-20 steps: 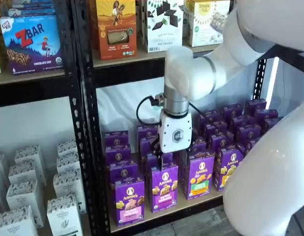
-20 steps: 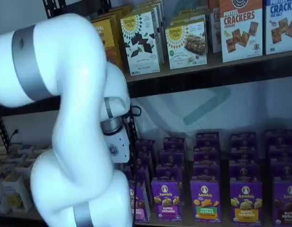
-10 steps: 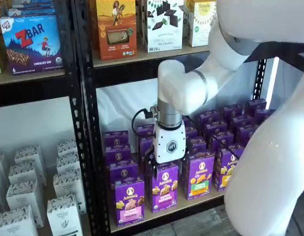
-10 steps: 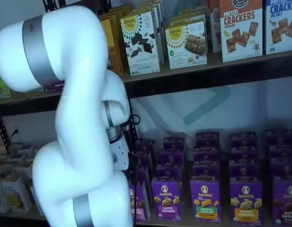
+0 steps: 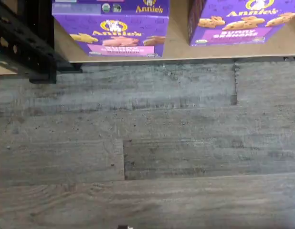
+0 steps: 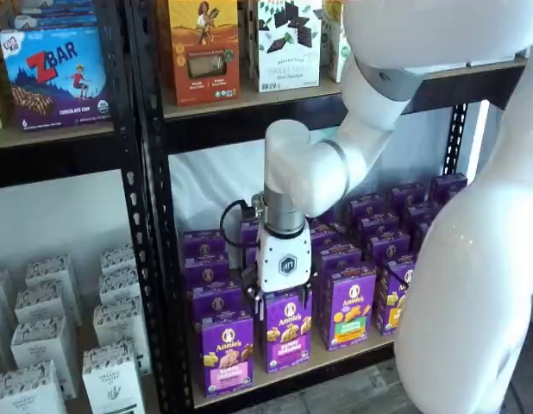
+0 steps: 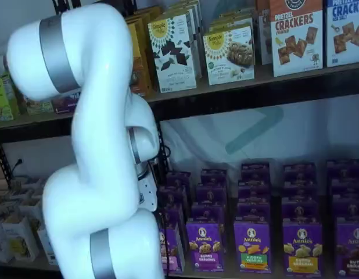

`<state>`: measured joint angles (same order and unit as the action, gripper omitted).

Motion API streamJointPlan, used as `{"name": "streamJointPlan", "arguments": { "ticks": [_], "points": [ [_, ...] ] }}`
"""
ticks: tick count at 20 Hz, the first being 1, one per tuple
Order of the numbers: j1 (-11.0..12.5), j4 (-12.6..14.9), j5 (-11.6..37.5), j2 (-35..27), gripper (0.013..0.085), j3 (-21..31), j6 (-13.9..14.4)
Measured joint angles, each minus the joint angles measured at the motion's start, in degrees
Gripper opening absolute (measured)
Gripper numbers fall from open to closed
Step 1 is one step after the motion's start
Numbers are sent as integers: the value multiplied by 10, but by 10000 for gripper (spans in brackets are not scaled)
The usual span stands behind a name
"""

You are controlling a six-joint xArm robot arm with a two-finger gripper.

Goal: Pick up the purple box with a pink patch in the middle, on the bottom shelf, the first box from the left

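On the bottom shelf (image 5: 176, 45), several front boxes show, one the purple box (image 5: 110, 26).

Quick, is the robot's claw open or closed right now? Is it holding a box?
Gripper: open, holding nothing; its fingers are mostly hidden, low over the front purple boxes.

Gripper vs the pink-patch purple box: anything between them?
Nothing. In a shelf view the gripper hangs just above and right of the purple box at the bottom shelf front; the stretch is bare.
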<state>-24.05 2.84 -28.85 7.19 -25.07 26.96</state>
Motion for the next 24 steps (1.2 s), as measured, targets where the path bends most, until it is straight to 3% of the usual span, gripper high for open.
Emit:
{"name": "streamJointPlan", "arguments": {
  "ticks": [3, 14, 18, 24],
  "points": [
    [4, 9, 15, -27, 850, -15, 5],
    [36, -17, 48, -129, 850, -84, -50],
    [47, -4, 58, -162, 850, -108, -50],
    [54, -8, 73, -205, 850, -135, -61]
  ]
}}
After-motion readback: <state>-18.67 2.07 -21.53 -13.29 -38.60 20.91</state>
